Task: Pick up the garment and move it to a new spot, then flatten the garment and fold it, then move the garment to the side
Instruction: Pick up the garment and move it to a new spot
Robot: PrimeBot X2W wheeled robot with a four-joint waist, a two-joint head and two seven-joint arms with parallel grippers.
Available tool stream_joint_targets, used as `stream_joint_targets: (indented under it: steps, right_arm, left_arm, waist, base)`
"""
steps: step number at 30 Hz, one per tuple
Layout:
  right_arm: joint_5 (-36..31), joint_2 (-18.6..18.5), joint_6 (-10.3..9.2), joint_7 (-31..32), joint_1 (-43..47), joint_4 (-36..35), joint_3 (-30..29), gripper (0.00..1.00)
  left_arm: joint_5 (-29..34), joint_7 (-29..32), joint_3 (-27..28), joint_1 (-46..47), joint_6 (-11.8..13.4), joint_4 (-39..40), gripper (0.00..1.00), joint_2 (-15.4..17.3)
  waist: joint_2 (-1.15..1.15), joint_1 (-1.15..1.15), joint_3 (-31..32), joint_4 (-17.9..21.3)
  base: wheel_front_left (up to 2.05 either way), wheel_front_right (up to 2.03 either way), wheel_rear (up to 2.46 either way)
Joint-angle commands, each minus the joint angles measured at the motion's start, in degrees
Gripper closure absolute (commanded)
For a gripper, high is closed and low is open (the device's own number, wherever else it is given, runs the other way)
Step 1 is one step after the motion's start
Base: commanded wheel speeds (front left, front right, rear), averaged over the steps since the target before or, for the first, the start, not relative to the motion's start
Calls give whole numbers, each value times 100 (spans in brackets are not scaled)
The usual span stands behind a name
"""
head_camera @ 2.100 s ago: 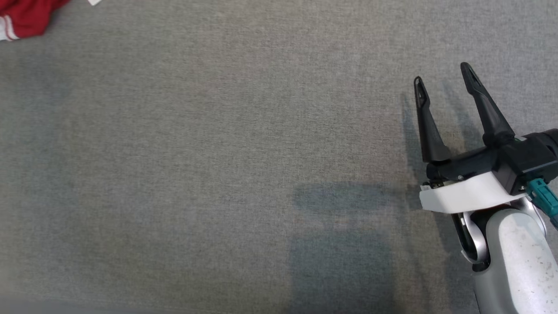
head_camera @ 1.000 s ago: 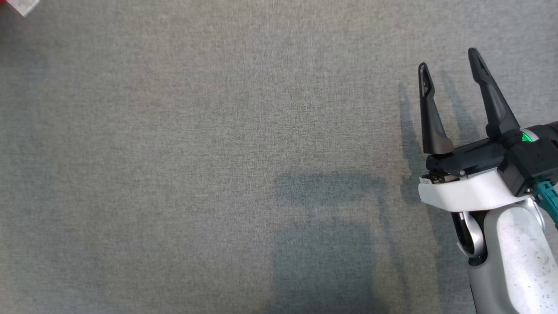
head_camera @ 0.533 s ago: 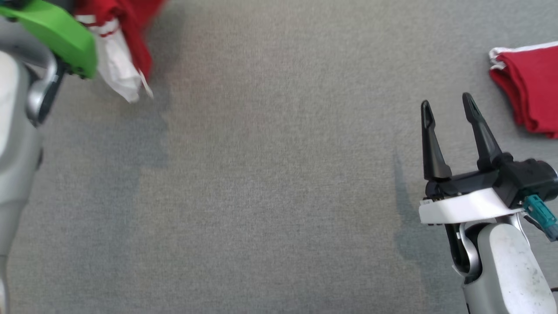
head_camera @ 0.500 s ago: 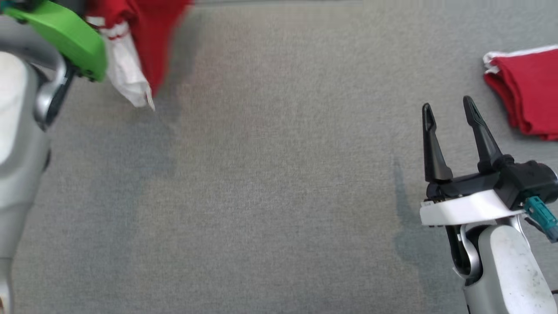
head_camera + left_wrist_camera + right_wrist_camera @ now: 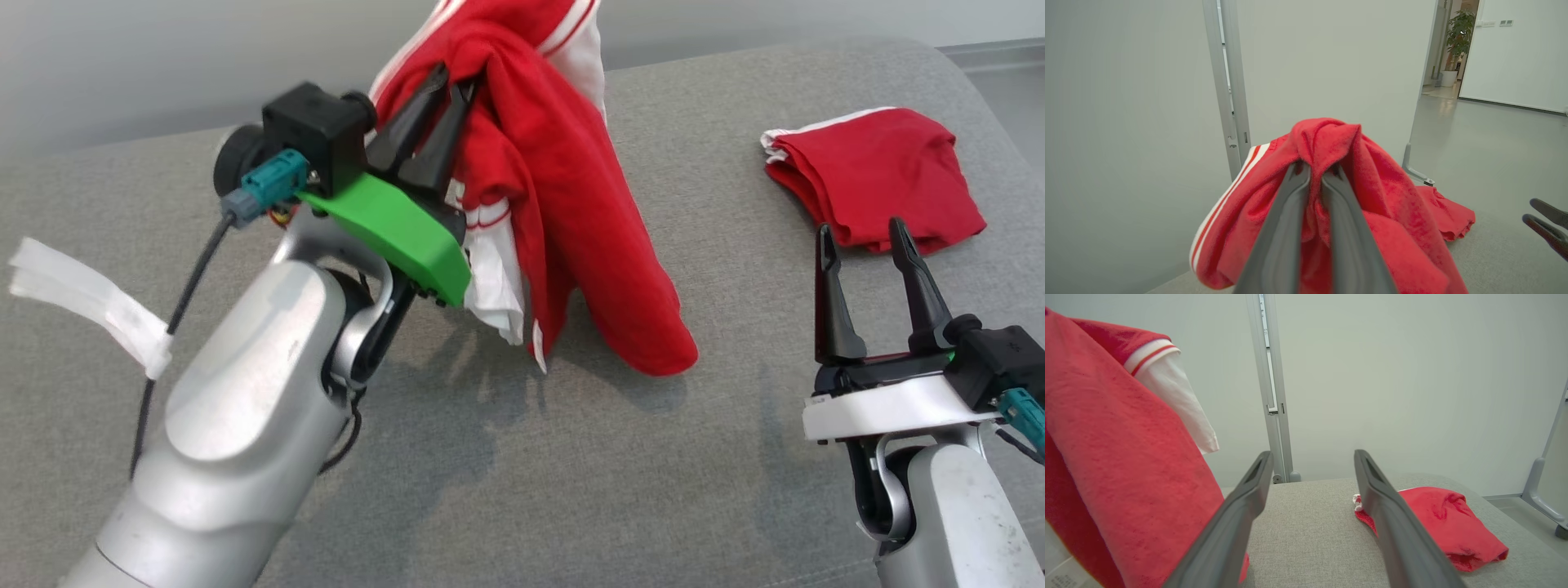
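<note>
Fuzzy red cloth garment [image 5: 563, 204], matt woven grey couch [image 5: 571, 490]

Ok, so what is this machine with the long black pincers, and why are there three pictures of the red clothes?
It is a robot with two arms. Each arm ends in a gripper, a pincer with two long dark fingers. The head view comes from a camera on its head, looking down at a grey padded surface. The two wrist views come from small cameras on its wrists, looking along the fingers. The left gripper is shut on a red garment with white stripes and holds it up; its lower end seems to rest on the surface. The right gripper is open and holds nothing. Just beyond it lies a second red garment, folded.
</note>
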State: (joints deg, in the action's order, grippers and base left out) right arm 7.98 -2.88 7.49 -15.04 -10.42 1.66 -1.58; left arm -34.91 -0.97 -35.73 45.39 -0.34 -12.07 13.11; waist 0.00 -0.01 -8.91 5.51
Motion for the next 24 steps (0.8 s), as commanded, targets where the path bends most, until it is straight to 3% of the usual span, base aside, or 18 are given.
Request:
stream_joint_targets:
  steps: [1,5,16,17,18,19,20,24]
  right_arm:
    - [75,-4,0,-15,-2,18,42,0]
    - [138,-6,0,-16,-117,-1,100,0]
    - [151,-5,0,-18,-165,52,83,0]
    - [136,-6,0,-18,-147,57,67,0]
    - [121,-4,0,-18,-130,66,66,0]
    - [107,-4,0,-18,-120,72,69,0]
    - [93,-5,0,-18,-117,76,77,0]
    - [75,-5,0,-18,-147,64,83,0]
  left_arm:
    - [-68,-122,22,-245,81,-190,100,-63]
    - [-106,-497,95,-551,194,-952,100,-124]
    - [-149,-1337,677,-695,448,-2809,100,142]
    - [-161,-1368,730,-725,457,-2891,67,129]
    - [-160,-1387,780,-751,463,-2975,41,114]
    - [-147,-1401,834,-777,461,-3039,4,104]
    - [-134,-1415,878,-804,470,-3093,0,90]
    - [12,-1424,1131,-924,457,-3042,0,11]
  waist:
    - [0,1,-101,331]
    - [0,1,-259,505]
    - [0,1,-475,612]
    - [0,1,-460,588]
    - [0,1,-442,561]
    - [0,1,-425,534]
    - [0,1,-410,512]
    - [0,1,-370,391]
  base:
    - [0,0,0]
    - [0,0,0]
    - [0,0,0]
    - [0,0,0]
    - [0,0,0]
    - [0,0,0]
    - [0,0,0]
    - [0,0,0]
